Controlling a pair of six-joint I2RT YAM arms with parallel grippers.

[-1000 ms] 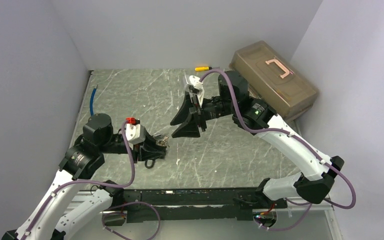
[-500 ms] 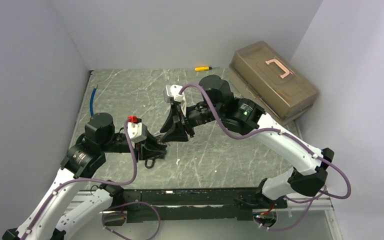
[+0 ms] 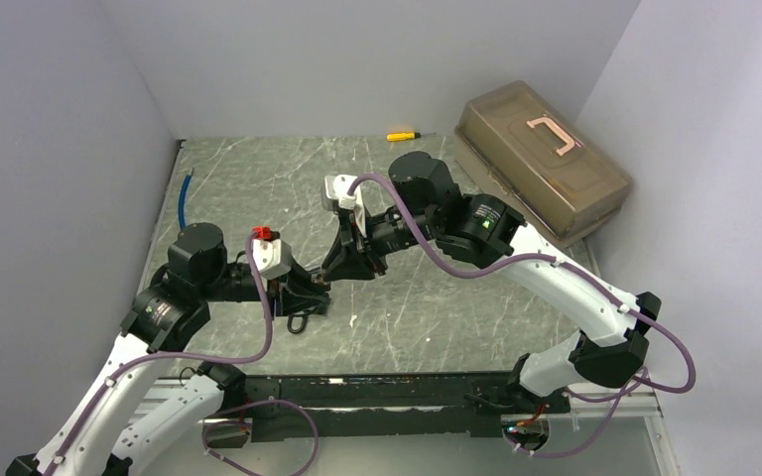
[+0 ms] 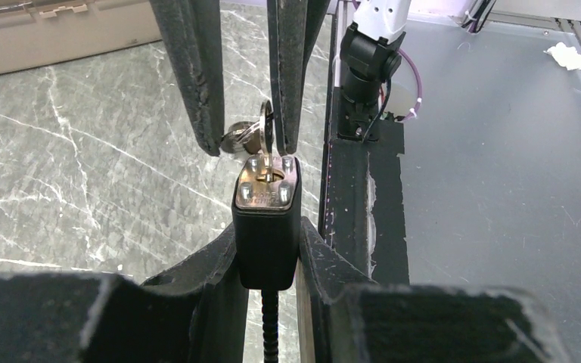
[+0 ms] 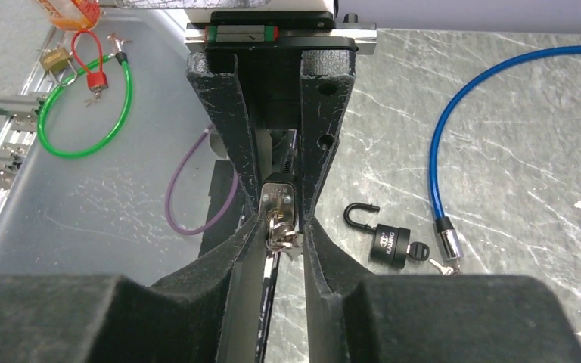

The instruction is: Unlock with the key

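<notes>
A black cable lock is clamped by its body in my left gripper, high over the table at the left. A silver key stands in its keyhole with a ring and a second key hanging from it. My right gripper faces the lock's end. Its fingers stand narrowly apart on either side of the key. The key's flat head lies close to one finger and the ring brushes the other, with a gap still showing. The lock's cable trails below.
A brown toolbox sits at the back right, with a yellow screwdriver by the back wall. A blue cable lock lies at the left, near a small black padlock with its own key. A green cable lies off the table.
My right arm has moved slightly left and down at the lock, and its jaws have narrowed around the key. The left arm has kept its hold and barely moved.
</notes>
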